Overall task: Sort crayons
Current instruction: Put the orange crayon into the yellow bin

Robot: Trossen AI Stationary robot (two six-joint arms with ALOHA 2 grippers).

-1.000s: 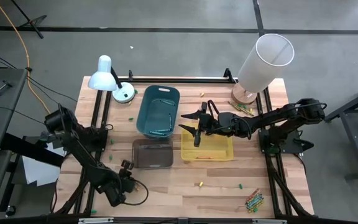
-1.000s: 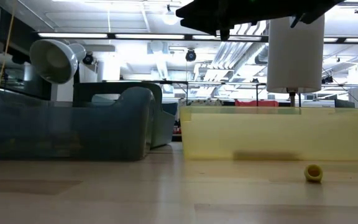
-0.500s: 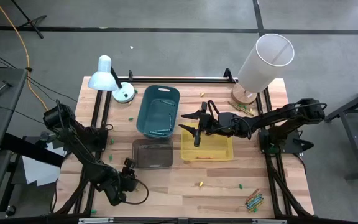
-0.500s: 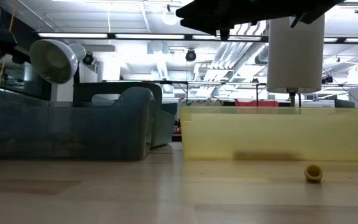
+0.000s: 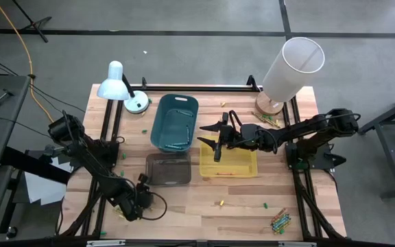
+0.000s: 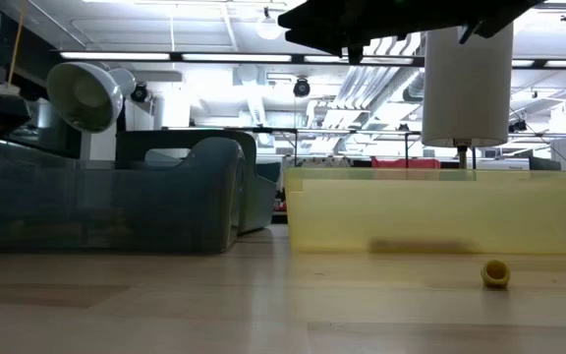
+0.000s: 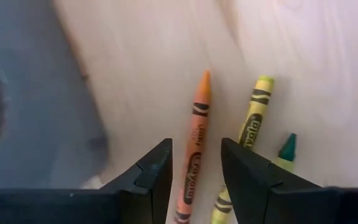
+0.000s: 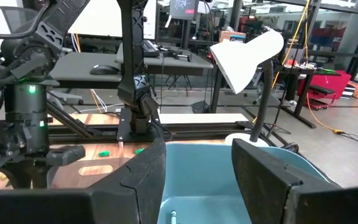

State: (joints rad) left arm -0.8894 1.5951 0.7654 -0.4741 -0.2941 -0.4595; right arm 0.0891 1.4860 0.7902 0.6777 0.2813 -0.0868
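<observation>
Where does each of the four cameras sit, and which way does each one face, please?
High view: overhead, looking straight down at the table, both arms, left gripper, right gripper.
Low view: table height, level toward the yellow bin; an arm's dark underside above.
Left wrist view: down at the orange crayon between its open jaws.
Right wrist view: across the teal bin toward the white lamp.
Shared: high and right wrist views both show lamp and teal bin.

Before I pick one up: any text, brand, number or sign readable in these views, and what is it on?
orange crayon wrapper: dark print along the label, too blurred to read.
yellow crayon wrapper: same kind of print, too blurred to read.
green crayon: only the tip shows, no text visible.
Monitor in the room behind: lit characters, too small to read.
Bins, lamps, table: no text seen.
</observation>
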